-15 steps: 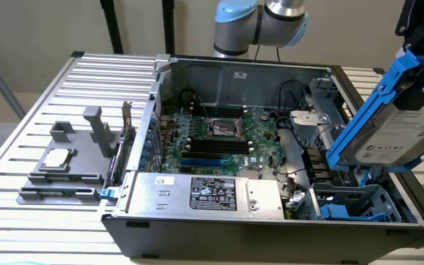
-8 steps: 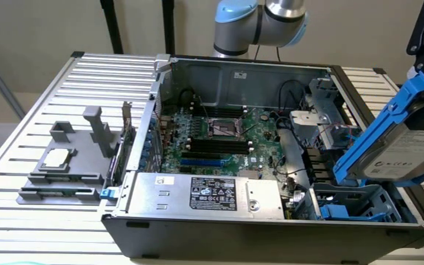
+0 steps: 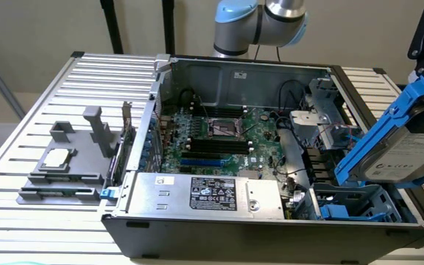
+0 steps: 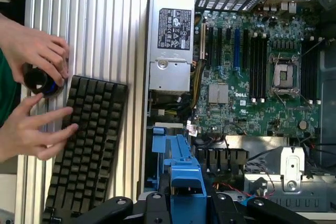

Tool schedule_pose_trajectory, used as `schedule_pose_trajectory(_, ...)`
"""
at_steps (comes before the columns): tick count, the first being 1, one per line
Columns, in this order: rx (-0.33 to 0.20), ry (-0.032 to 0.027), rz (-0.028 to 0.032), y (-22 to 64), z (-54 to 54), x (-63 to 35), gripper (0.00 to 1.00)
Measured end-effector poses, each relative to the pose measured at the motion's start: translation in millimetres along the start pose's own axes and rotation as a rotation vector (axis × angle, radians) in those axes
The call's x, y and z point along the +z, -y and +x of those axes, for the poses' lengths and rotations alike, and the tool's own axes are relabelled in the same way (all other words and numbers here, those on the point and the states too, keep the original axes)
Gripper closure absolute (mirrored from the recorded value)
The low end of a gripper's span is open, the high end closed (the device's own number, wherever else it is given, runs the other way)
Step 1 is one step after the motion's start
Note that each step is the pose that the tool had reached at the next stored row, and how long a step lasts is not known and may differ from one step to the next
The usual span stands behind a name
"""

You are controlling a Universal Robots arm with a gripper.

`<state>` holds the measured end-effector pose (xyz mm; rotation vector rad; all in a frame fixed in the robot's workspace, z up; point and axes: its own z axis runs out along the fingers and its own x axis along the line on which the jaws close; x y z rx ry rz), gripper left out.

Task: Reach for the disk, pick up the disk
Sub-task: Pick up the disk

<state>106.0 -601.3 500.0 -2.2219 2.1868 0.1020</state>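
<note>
I hold the disk (image 3: 403, 152) in my claw (image 4: 186, 203), my fingers closed on its blue frame, which sits squarely between them in the wrist view. In the exterior view the disk hangs tilted in the air at that view's right, lifted above the open computer case (image 3: 220, 234) and its blue drive bay (image 3: 359, 204). Beside the case, a person's hands (image 4: 31, 93) rest by a black keyboard (image 4: 86, 145) on the slatted table (image 3: 35, 221).
</note>
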Motion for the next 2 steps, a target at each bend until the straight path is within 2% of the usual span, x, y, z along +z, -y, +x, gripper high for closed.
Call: schedule_pose_trajectory(2,0.000,0.0001,0.0000,0.0,0.0,0.0,0.68)
